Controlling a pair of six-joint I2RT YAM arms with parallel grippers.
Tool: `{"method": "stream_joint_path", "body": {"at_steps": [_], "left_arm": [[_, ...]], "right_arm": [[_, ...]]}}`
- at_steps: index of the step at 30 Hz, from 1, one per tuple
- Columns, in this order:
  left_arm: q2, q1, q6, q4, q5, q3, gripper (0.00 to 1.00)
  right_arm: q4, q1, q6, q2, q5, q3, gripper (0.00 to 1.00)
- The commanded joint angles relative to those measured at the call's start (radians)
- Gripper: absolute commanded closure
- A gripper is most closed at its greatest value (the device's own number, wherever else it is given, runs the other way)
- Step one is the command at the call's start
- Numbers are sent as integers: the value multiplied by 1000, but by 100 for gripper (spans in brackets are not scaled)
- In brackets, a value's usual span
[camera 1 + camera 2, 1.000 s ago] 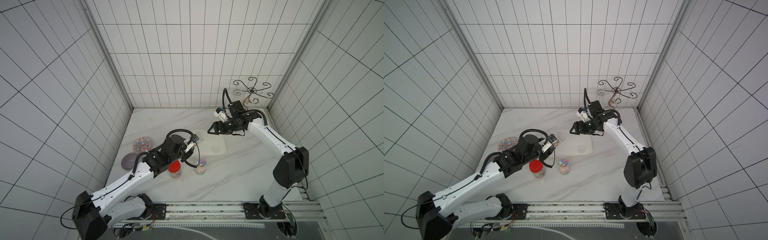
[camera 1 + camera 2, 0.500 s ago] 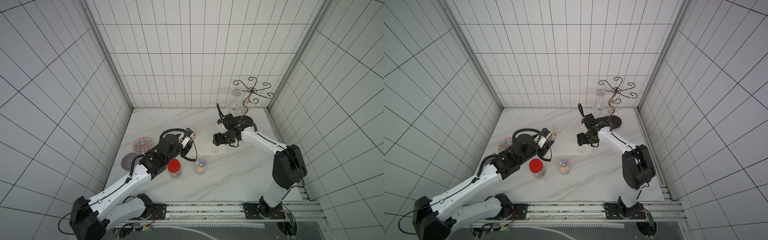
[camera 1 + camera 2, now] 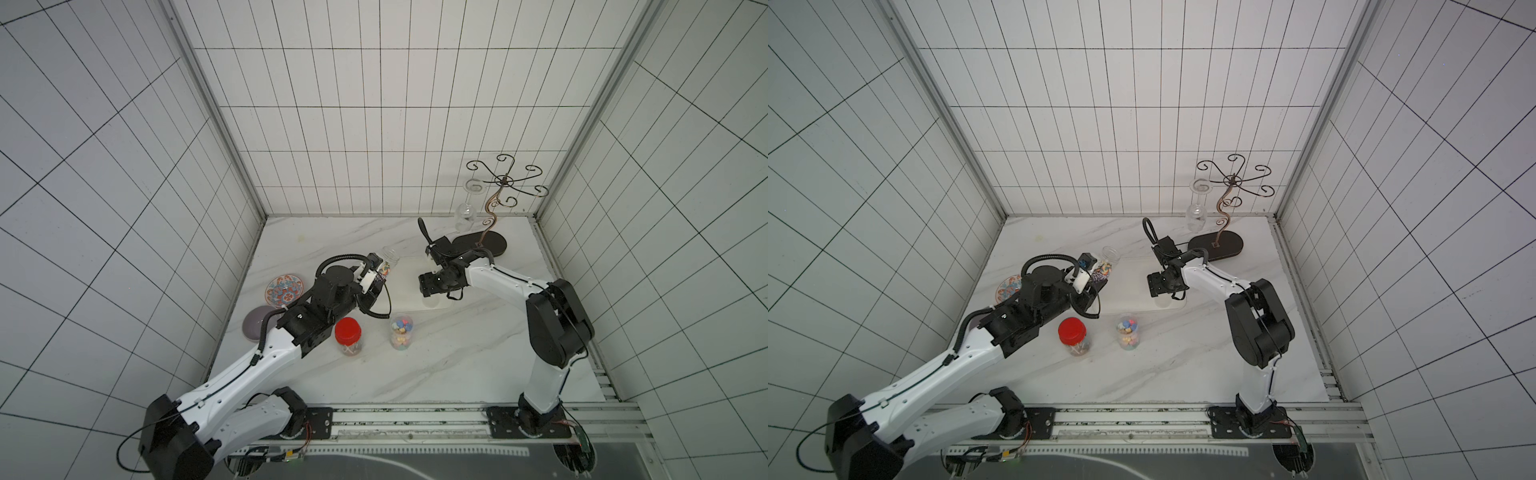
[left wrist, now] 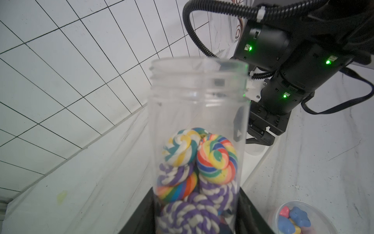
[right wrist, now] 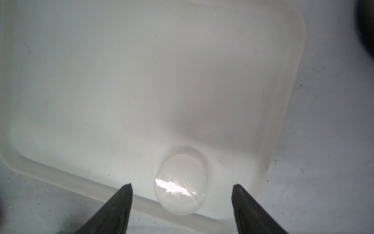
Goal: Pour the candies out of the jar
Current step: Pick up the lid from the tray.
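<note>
White-tiled walls box in a marble table (image 3: 457, 374). Both top views: left tool (image 3: 379, 277) pinches a clear jar (image 3: 387, 261) by its lower body. The jar is off the table, tilted w/ its mouth toward the back wall, by the far-left corner of a white tray (image 3: 409, 286). Candies (image 3: 382, 272) show as a colourful patch low in the jar. Right tool (image 3: 428, 289) hangs over the tray's near-right part, pointing down. Nearer the rail stand a red-lid jar (image 3: 347, 332) and a second open jar (image 3: 393, 332) w/ pastel lumps (image 3: 402, 325).

Left wrist: jar has no lid and a threaded neck. Candies are fat swirls (rainbow, purple-white, teal-yellow-white) packed into roughly its lower half. Black fingers (image 4: 137, 220) flank its base.

Right wrist: right tool's fingers (image 5: 115, 208) are spread wide, gripping nothing. Btwn them, lower down, a round clear lid (image 5: 181, 188) lies in the tray beside its rim.
</note>
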Motion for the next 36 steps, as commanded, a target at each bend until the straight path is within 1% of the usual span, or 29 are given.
{"method": "stream_joint_path", "body": {"at_steps": [1,9,18,22,29,36], "left_arm": [[-18,9,-14,52,23,2,55],[-14,12,-18,53,33,1,54],[-10,18,-19,51,39,3,54],[-10,20,-19,51,39,3,54],[-6,25,-22,52,44,4,54],[-6,27,-23,52,51,7,54]], "right_arm": [[8,9,12,26,26,-52,21],[22,16,10,63,28,-59,22],[36,21,4,106,19,-50,27],[38,22,0,109,24,-48,32],[29,24,-7,100,25,-44,42],[-20,25,-4,23,33,-25,45]]}}
